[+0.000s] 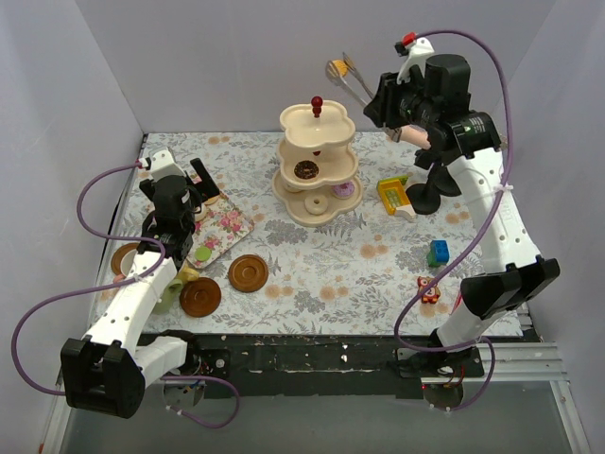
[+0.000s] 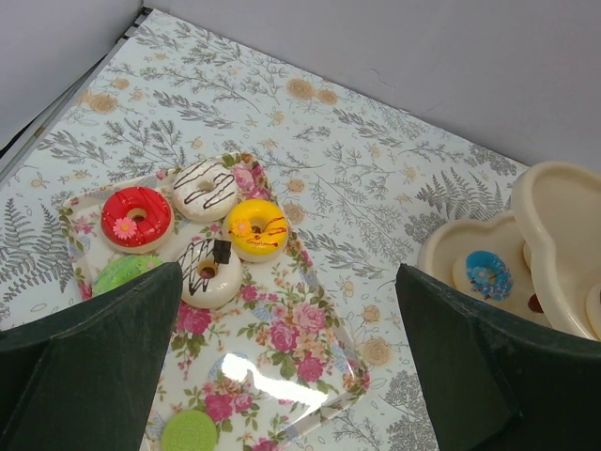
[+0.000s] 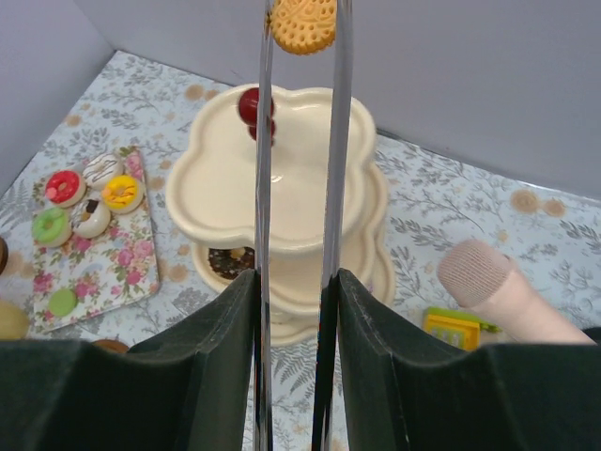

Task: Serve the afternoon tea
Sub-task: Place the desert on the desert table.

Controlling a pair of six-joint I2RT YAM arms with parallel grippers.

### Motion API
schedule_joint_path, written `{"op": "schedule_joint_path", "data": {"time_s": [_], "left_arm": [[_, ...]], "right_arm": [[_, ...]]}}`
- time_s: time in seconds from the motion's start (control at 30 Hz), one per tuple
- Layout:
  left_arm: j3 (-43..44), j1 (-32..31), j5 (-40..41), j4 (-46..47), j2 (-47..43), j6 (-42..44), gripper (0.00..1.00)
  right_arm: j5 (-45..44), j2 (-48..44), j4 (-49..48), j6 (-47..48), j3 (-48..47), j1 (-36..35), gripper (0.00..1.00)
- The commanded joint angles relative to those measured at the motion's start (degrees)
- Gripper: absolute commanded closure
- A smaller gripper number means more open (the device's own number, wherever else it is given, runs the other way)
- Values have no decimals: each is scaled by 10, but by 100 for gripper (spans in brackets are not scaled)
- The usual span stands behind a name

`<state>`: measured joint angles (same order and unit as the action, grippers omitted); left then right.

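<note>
The cream three-tier stand (image 1: 317, 161) (image 3: 282, 188) with its red knob (image 3: 249, 105) stands mid-table, with donuts on its lower tiers. High to the right of it, my right gripper (image 1: 378, 99) (image 3: 296, 282) is shut on the metal tongs (image 3: 263, 188). The tong tips pinch a round tan biscuit (image 1: 337, 68) (image 3: 302, 23) above and beyond the knob. My left gripper (image 1: 194, 184) (image 2: 286, 277) hangs open over the floral tray (image 2: 300, 338). That tray carries a red donut (image 2: 137, 217), a yellow donut (image 2: 256, 228), white ones and green ones. Brown saucers (image 1: 248, 273) (image 1: 200, 297) lie near the front left.
A pink toy microphone (image 1: 408, 135) (image 3: 488, 282) sits by my right arm. A yellow-green block (image 1: 392, 194), a blue block (image 1: 438, 253) and a small red toy (image 1: 430, 288) lie on the right of the floral cloth. White walls close the back and sides.
</note>
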<state>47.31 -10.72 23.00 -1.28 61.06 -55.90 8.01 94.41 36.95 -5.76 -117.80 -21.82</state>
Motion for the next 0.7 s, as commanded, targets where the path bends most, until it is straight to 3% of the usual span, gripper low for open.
{"op": "schedule_joint_path", "data": {"time_s": [0.0,0.67], "left_arm": [[-5,0,-7,7,-4,4,2],[-5,0,-13,8,-6,5,2]], "right_arm": [[37,-29,-42,-4,26,40,83],[107,16,-40,-15,96,70,84]]}}
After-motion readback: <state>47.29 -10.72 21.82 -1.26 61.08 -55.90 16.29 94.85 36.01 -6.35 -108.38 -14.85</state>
